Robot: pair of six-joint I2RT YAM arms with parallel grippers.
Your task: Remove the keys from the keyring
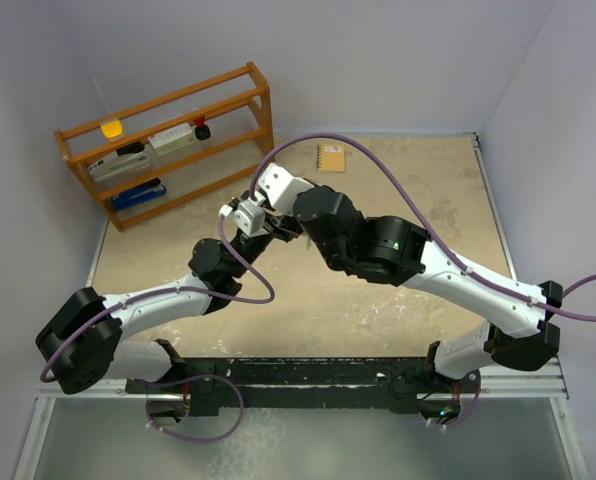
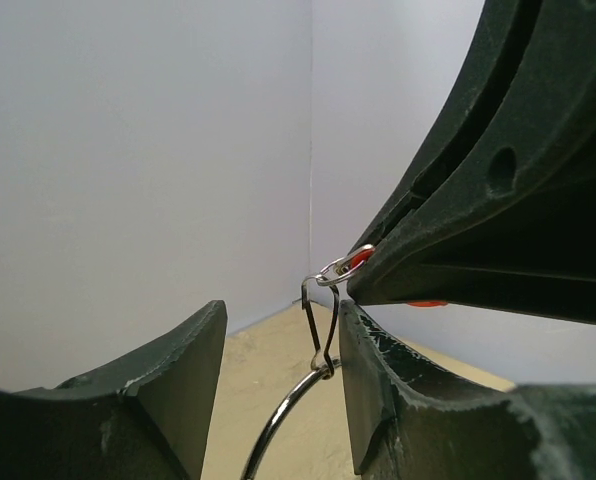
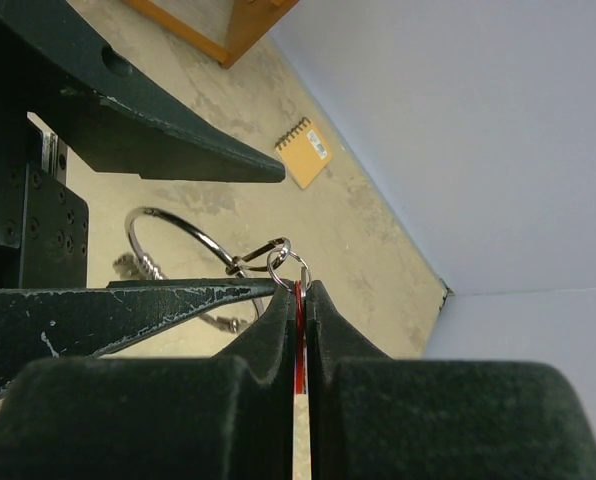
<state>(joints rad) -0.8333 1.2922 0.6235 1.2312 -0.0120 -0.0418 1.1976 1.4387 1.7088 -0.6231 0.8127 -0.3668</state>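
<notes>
Right jaws pinch a seemingly red key (image 3: 299, 325) while left jaws spread around the keyring (image 3: 183, 222).

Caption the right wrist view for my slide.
Right gripper shut on the red key, the silver keyring linked to it.

Mostly hidden inside the right gripper (image 3: 299, 292): red key (image 3: 299, 345). Cut off at left wrist view's bottom edge: keyring (image 2: 276, 415).

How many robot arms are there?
2. The left arm reaches in from the lower left. The right arm reaches in from the lower right. They meet above the middle of the table. None seem hidden.
</notes>
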